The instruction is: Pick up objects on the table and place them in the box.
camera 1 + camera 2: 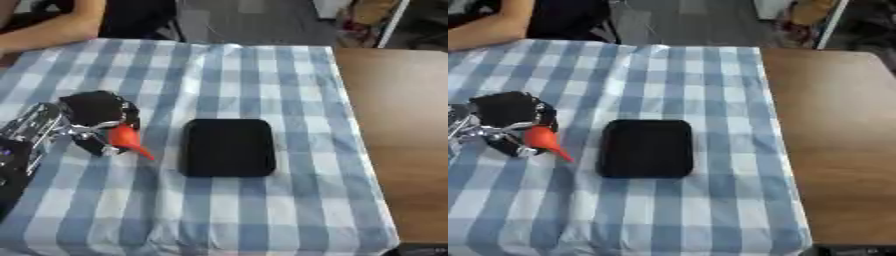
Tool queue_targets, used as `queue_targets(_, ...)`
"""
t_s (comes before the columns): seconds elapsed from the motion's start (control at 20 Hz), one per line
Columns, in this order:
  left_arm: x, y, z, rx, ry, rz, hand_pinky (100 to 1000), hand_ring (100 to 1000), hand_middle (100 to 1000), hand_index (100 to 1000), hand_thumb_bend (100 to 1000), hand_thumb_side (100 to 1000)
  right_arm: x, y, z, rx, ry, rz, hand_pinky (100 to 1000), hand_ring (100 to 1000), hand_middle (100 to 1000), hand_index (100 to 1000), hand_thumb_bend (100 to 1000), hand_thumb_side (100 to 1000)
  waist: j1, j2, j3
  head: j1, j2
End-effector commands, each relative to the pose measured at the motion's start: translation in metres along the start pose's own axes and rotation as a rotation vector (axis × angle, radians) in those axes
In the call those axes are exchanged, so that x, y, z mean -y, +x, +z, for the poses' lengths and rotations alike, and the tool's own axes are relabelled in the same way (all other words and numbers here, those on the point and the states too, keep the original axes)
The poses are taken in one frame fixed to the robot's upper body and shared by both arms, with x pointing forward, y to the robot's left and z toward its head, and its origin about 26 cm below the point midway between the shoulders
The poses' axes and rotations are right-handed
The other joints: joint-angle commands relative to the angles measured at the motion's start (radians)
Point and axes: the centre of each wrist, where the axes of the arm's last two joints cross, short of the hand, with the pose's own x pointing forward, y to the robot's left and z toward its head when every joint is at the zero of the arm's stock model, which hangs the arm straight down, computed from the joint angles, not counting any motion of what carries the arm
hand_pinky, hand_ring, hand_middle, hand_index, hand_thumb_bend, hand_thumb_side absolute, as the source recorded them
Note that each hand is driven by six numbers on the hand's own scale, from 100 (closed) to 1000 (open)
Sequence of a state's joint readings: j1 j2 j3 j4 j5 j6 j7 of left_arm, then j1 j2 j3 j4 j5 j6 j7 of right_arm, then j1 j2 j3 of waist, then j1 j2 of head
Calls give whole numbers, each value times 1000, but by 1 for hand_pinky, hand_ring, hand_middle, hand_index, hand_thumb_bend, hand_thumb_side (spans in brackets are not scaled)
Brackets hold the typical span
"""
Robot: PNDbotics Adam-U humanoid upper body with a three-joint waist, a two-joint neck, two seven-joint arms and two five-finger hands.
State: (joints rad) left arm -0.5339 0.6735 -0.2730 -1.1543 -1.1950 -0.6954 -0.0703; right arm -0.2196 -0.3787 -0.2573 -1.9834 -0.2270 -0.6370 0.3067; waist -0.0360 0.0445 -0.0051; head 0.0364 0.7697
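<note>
An orange-red carrot-shaped object (129, 141) is seen near the left edge of the counter (262, 75), which is covered with a blue-and-white checked cloth. Its long axis runs diagonally: the thick end is held up toward the far left, and the thin tip is pointed down toward the near right, in the direction of the black box (227, 147). The thick end is enclosed by the curled fingers of the left hand (96, 122), which enters from the left edge; whether the tip touches the cloth cannot be made out, since the view is soft there. The box, a shallow dark tray with rounded corners, is set near the middle of the counter, just beside the object's tip but apart from it. Only bare cloth is seen between the two. A bare wooden surface (398, 130) is seen along the counter's right edge.
</note>
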Motion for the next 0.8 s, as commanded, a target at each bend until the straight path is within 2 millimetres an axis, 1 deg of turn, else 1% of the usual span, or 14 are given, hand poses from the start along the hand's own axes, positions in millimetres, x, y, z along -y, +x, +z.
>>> queue_targets(0.05, -9, -11, 10, -27, 27, -11, 100, 288, 464, 559, 216, 164, 5, 4, -8, 29, 24, 13, 585, 781, 825, 869, 100, 398, 2, -12, 0, 7, 0)
queue_targets(0.3, -8, -11, 10, -33, 51, 15, 100, 218, 399, 501, 130, 156, 5, 4, -8, 27, 27, 14, 585, 782, 825, 869, 100, 398, 2, -12, 0, 7, 0)
queue_targets(0.35, -7, -11, 11, -35, 52, 20, 100, 201, 383, 484, 100, 158, 5, 4, -8, 27, 27, 14, 585, 782, 825, 869, 100, 399, 2, -12, 0, 7, 0)
queue_targets(0.65, -7, -11, 13, -39, 51, 46, 100, 184, 369, 467, 100, 170, 5, 4, -7, 26, 26, 16, 585, 782, 825, 869, 100, 399, 1, -12, 1, 6, 0)
queue_targets(0.8, -14, -12, 15, -43, 91, 88, 100, 166, 367, 457, 100, 201, 5, 4, -7, 24, 26, 17, 585, 781, 825, 869, 100, 400, 1, -12, 2, 4, 0)
